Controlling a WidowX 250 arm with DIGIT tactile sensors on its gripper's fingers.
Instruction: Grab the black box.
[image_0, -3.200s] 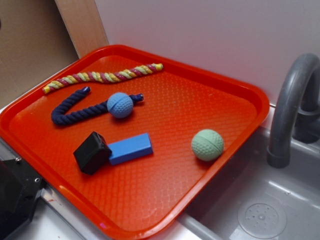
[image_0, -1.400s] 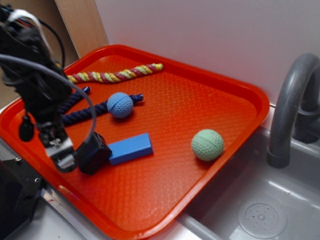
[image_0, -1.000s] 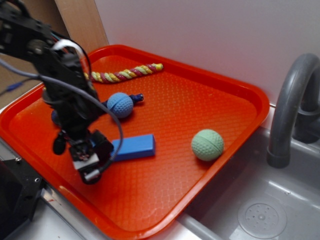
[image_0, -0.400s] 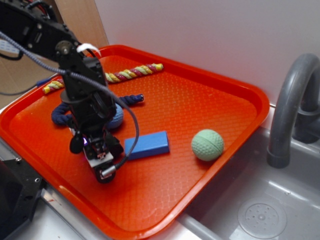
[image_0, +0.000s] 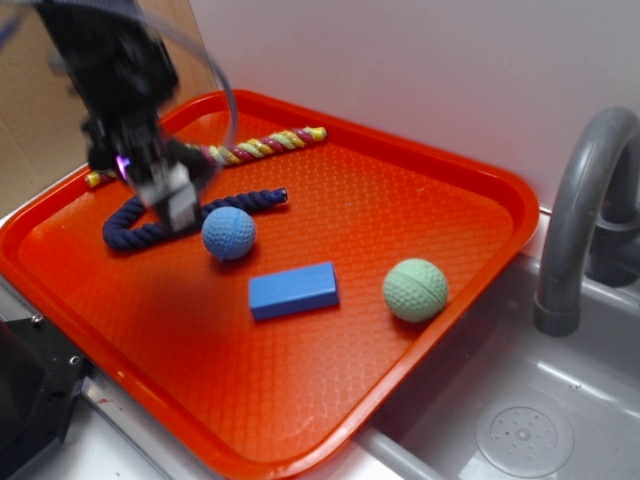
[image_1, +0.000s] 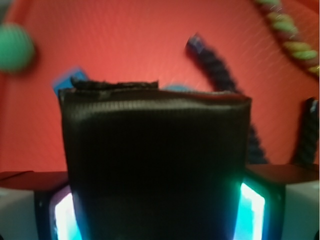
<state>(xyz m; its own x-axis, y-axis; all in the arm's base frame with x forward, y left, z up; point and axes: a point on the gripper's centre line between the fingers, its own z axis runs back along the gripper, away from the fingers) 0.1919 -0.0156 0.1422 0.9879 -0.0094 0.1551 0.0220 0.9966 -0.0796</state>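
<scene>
The gripper (image_0: 170, 195) hangs above the red tray's (image_0: 440, 170) far-left part, clamped on the black box (image_1: 155, 165) — the box fills the wrist view between both fingers (image_1: 280, 200), lifted clear of the tray — blue ball (image_0: 228, 233) nearby

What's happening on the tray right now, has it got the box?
Yes. The claw is shut on the black box, which fills the wrist view between its pads. In the exterior view the claw is raised above the red tray, over the dark blue rope. The blue ball, blue block and green ball lie on the tray.
</scene>
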